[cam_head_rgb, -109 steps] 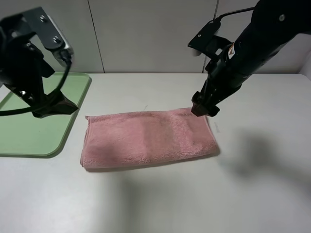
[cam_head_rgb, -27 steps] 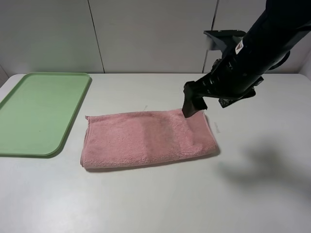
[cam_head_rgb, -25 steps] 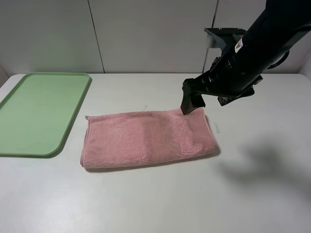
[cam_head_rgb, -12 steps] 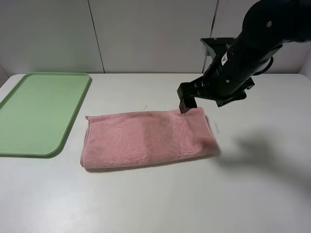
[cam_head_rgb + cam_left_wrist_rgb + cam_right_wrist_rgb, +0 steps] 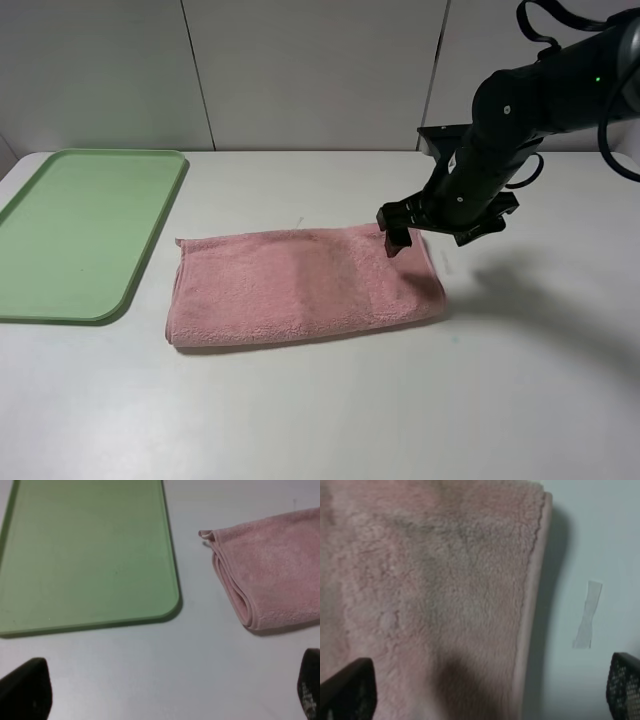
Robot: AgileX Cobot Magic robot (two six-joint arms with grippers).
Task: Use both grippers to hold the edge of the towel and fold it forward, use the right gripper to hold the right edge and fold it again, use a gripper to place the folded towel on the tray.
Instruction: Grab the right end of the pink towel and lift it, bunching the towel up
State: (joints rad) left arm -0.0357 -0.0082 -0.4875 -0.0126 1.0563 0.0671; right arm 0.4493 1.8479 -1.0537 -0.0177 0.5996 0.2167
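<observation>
Already folded forward once, judging by the doubled towel (image 5: 300,285) mid-frame. Poised over its right edge with right gripper (image 5: 393,240) spread apart. Yet to fold again, then place on tray (image 5: 70,230) at left.

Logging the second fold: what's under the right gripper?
Under the open right gripper: right edge of the folded pink terry towel, white table, a tape strip. Beneath the towel is hidden.
</observation>
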